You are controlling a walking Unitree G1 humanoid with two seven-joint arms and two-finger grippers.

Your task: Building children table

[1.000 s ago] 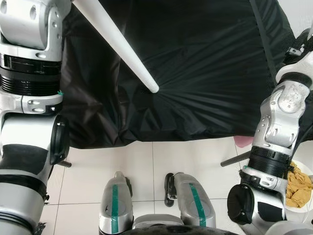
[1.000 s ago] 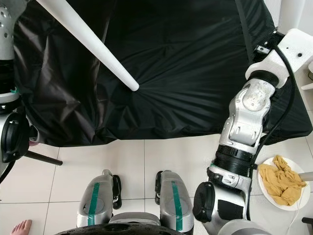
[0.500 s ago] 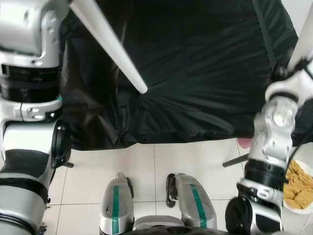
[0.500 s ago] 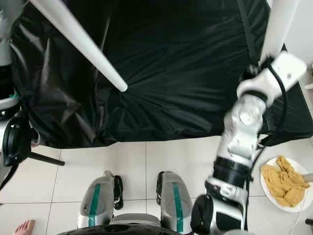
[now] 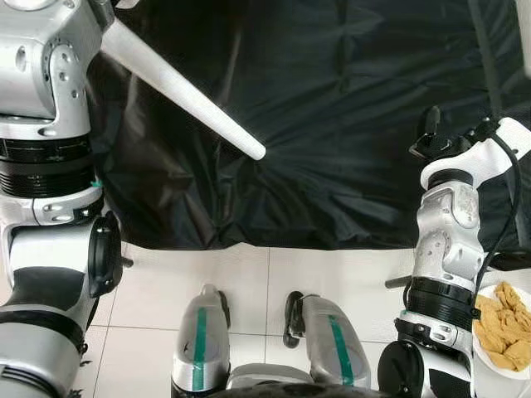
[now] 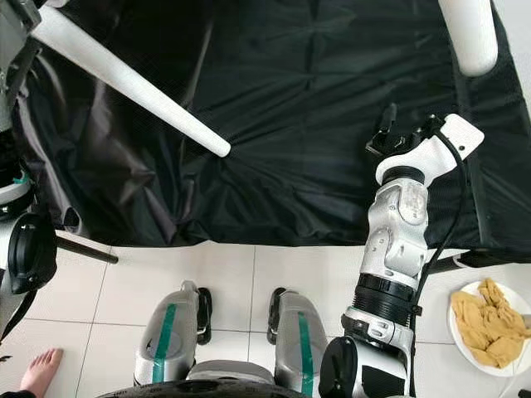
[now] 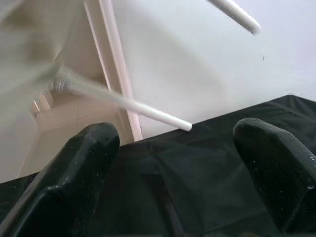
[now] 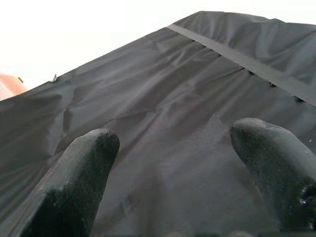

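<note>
Assembly looks partly done — two white table legs (image 6: 133,89) (image 6: 469,33) jut over the black-draped bench (image 5: 348,124), seemingly already attached. The right pincer (image 6: 390,133) hovers near the bench's right edge, fingers apart and empty; the left pincer (image 7: 173,173) — likewise spread — grips nothing.

Bright, even daylight; the left wrist view is motion-blurred.

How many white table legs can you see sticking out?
2. One white leg slants over the black cloth on the robot's left side. The other white leg pokes in at the far right, its top cut off. More could be hidden beyond the pictures' edges.
</note>
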